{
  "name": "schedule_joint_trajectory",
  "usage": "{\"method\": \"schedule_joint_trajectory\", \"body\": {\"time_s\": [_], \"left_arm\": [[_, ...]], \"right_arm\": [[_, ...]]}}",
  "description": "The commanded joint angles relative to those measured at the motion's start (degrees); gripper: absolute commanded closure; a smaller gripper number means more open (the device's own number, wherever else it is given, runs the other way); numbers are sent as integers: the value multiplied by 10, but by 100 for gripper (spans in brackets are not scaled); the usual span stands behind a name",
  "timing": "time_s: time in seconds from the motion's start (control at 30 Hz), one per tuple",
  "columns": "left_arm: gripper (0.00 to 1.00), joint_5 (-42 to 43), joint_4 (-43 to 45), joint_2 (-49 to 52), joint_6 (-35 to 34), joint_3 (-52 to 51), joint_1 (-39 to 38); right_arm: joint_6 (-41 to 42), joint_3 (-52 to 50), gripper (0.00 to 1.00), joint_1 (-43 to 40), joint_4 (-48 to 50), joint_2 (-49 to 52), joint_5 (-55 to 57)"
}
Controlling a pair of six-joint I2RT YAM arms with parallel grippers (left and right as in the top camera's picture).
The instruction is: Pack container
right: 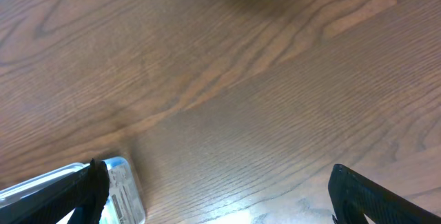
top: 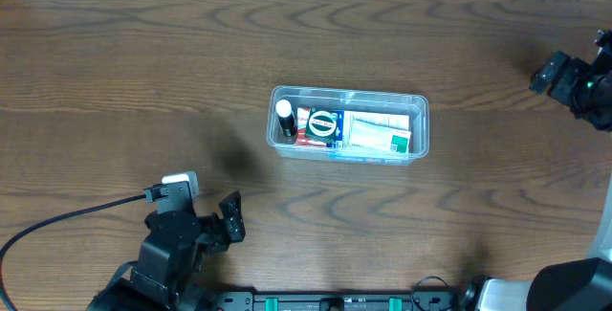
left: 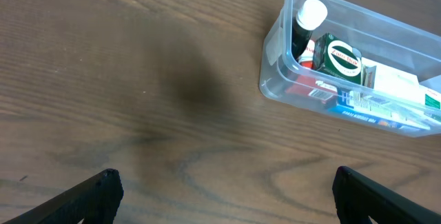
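Note:
The clear plastic container (top: 417,110) stands mid-table. It holds a black bottle with a white cap (top: 284,118), a green box with a white oval logo, a red packet (top: 304,129) and a white and green box (top: 378,131). My left gripper (top: 226,223) is open and empty near the front left edge, well short of the container. The left wrist view shows the container (left: 275,65) ahead and to the right of the open jaws (left: 224,182). My right gripper (top: 557,72) is open and empty at the far right. The right wrist view shows a corner of the container (right: 120,182) by its left finger (right: 217,176).
The wooden table (top: 143,81) carries nothing else that shows. A black cable (top: 67,215) runs to the left arm's white camera block (top: 180,185). The arm bases stand along the front edge (top: 344,301).

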Motion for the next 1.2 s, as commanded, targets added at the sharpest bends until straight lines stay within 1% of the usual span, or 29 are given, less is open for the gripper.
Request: {"method": "schedule_joint_trajectory", "body": {"time_s": [0.0, 0.17, 0.27, 0.37, 0.47, 0.57, 0.67, 0.77, 0.83, 0.97, 1.07, 1.17], "left_arm": [[2, -14, 1, 1, -7, 1, -2], [2, -85, 23, 5, 0, -4, -2], [2, -115, 65, 7, 42, -22, -2], [2, -140, 137, 6, 80, -55, -2], [2, -142, 221, -10, 120, -99, 4], [2, -141, 307, -47, 123, -156, 27], [2, -116, 387, -97, 130, -215, 57], [2, -49, 439, -141, 159, -258, 96], [2, -4, 456, -164, 168, -278, 123], [2, 50, 457, -196, 181, -296, 155], [2, 78, 454, -208, 217, -302, 162], [2, 92, 445, -215, 228, -310, 163]], "right_arm": [[6, 2, 1, -1, 0, -3, 0], [6, 2, 1, -1, 0, -3, 0], [6, 2, 1, -1, 0, -3, 0], [6, 2, 1, -1, 0, -3, 0], [6, 2, 1, -1, 0, -3, 0], [6, 2, 1, -1, 0, -3, 0], [6, 2, 1, -1, 0, -3, 0], [6, 2, 1, -1, 0, -3, 0], [6, 2, 1, -1, 0, -3, 0], [6, 2, 1, -1, 0, -3, 0], [6, 2, 0, -1, 0, -3, 0], [6, 2, 1, -1, 0, -3, 0]]}}
